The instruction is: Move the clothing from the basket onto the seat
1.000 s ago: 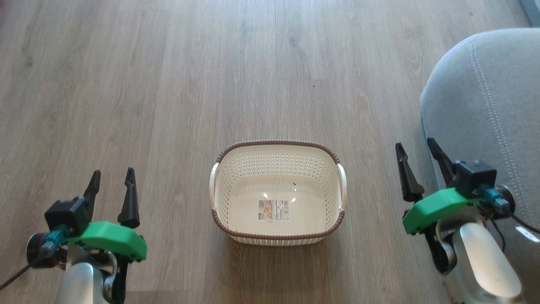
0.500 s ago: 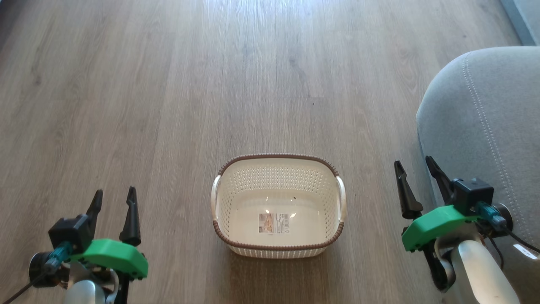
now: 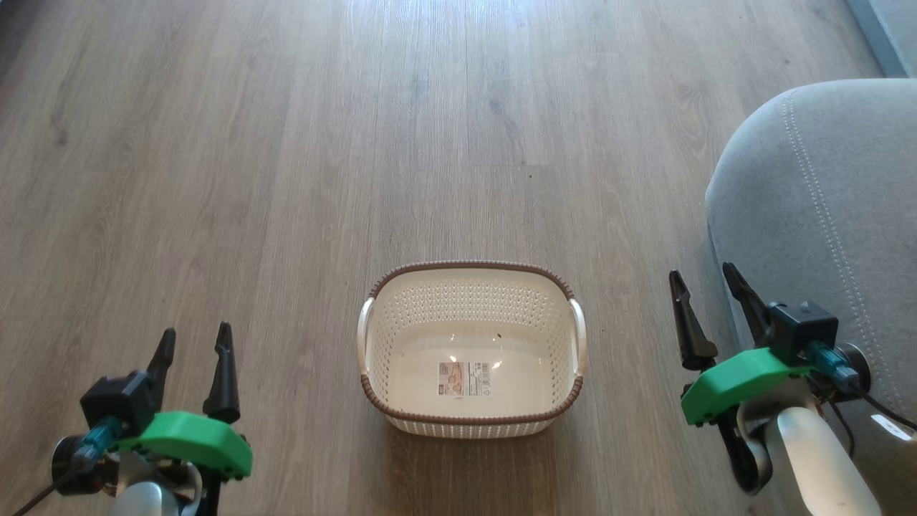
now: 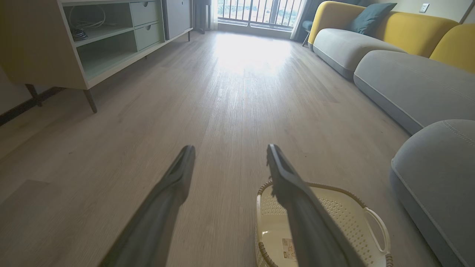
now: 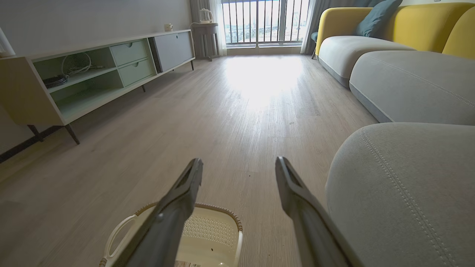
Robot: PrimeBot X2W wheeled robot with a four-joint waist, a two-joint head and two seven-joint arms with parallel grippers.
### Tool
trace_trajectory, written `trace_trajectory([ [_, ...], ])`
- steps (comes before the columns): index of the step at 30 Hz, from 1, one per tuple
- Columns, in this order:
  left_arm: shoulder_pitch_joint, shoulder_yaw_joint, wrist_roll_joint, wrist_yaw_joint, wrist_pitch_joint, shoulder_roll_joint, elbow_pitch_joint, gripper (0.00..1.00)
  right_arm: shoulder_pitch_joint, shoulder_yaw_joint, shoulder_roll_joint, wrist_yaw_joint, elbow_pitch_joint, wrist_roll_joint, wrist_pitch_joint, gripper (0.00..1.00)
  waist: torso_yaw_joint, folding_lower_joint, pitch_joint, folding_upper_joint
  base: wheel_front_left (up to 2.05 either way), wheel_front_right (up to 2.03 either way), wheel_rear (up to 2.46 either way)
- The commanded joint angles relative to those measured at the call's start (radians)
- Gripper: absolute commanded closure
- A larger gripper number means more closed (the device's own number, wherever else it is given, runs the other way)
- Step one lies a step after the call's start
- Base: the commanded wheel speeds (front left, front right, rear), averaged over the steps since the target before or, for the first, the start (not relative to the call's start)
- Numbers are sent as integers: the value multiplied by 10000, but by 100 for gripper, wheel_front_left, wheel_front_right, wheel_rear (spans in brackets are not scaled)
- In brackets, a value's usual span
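Basket (image 3: 473, 421) sits empty on the floor (image 3: 286, 179) between my left tool (image 3: 196, 331) and right tool (image 3: 701, 271), both open, holding nothing; seat (image 3: 824, 215) lies just beside the right.

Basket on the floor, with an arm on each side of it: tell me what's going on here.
Nothing is being handled right now. The basket sits on the wooden floor, its inside bare apart from a label sticker on the bottom. The left gripper hangs open to its left and the right gripper hangs open to its right, beside the grey seat. Both hold nothing. The basket looks already unloaded.
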Motion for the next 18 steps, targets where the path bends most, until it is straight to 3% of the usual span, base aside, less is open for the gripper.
trace_trajectory([
  [1, -247, 267, -64, 16, -97, 88, -336, 0, -145, 168, 65, -4, -380, 8, -93, 0, 4, 1, -2, 0, 0, 0, 0],
  [5, -220, 246, -199, -11, -97, 88, -397, 0, -153, 169, 83, -4, -437, -29, -93, 0, -5, 1, -35, 0, 0, 0, 0],
  [6, -4, -6, -158, -2, 2, -2, -28, 100, 0, -10, 27, 0, -74, 6, 0, 100, -4, 1, -34, 0, 0, 0, 0],
  [18, 53, 43, -1215, -8, 379, -34, 376, 100, 217, -129, 71, 0, 215, 1078, 319, 100, -33, 1, -48, 0, 0, 0, 0],
])
